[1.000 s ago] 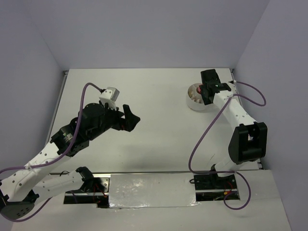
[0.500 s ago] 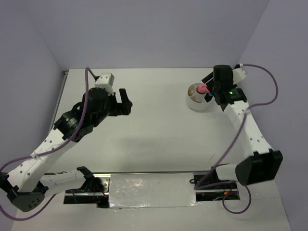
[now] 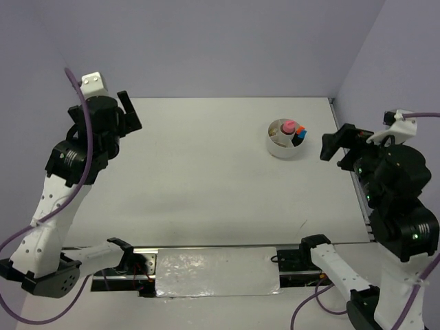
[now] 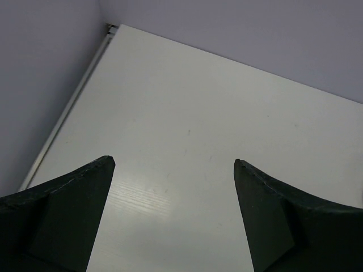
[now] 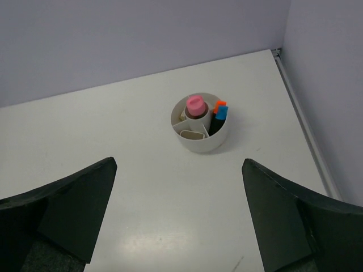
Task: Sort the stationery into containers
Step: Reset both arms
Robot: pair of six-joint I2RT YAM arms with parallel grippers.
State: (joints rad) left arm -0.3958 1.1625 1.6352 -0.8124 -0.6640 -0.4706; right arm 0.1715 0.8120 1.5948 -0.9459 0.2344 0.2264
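Observation:
The white round divided dish (image 3: 284, 149) stands at the far right of the table. In it stand a pink tube (image 3: 289, 126) and markers with an orange cap (image 3: 300, 129) and a blue cap (image 3: 300, 136). My right gripper (image 3: 335, 144) is open and empty, raised to the right of the dish. The right wrist view looks down on the dish (image 5: 204, 144), the pink tube (image 5: 195, 105), the orange cap (image 5: 218, 105), the blue cap (image 5: 221, 111) and a pale block (image 5: 193, 135), all beyond the open gripper (image 5: 178, 161). My left gripper (image 3: 130, 113) is open and empty, raised at the far left; between its tips (image 4: 173, 160) only bare table shows.
A metal rail (image 4: 68, 110) runs along the table's left edge and another (image 5: 306, 130) along the right edge. Lilac walls close in the back and both sides. A shiny plate (image 3: 213, 268) lies between the arm bases at the near edge.
My right gripper has drawn back from over the dish to the right edge and risen. My left gripper has swung from the middle left to the far left and risen.

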